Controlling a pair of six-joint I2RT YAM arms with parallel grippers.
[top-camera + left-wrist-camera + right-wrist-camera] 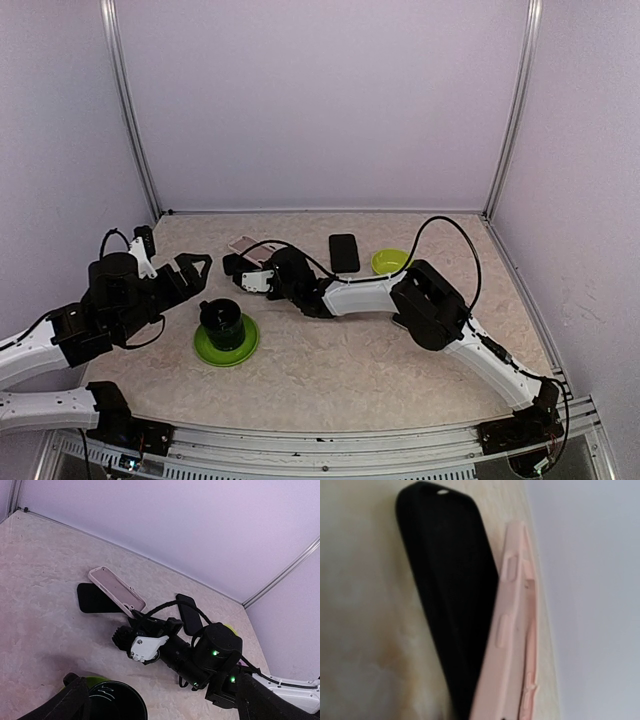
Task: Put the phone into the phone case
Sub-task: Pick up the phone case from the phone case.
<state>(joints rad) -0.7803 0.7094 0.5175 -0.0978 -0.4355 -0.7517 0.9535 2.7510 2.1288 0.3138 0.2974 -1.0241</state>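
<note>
The pink phone case (243,244) (115,588) (512,630) stands tilted on its long edge at the back of the table. Its near end sits between the fingers of my right gripper (243,267) (132,615), which is shut on it. A flat black slab (92,599) (447,595) lies on the table right beside and partly under the case. A black phone (344,252) (186,613) lies flat further right, apart from both. My left gripper (195,272) hangs open and empty over the left side, above the cup.
A black cup (221,321) (112,704) stands on a green plate (240,350) in front of the left arm. A green bowl (390,262) sits right of the phone. The right arm stretches across the table's middle. Purple walls close in the back and sides.
</note>
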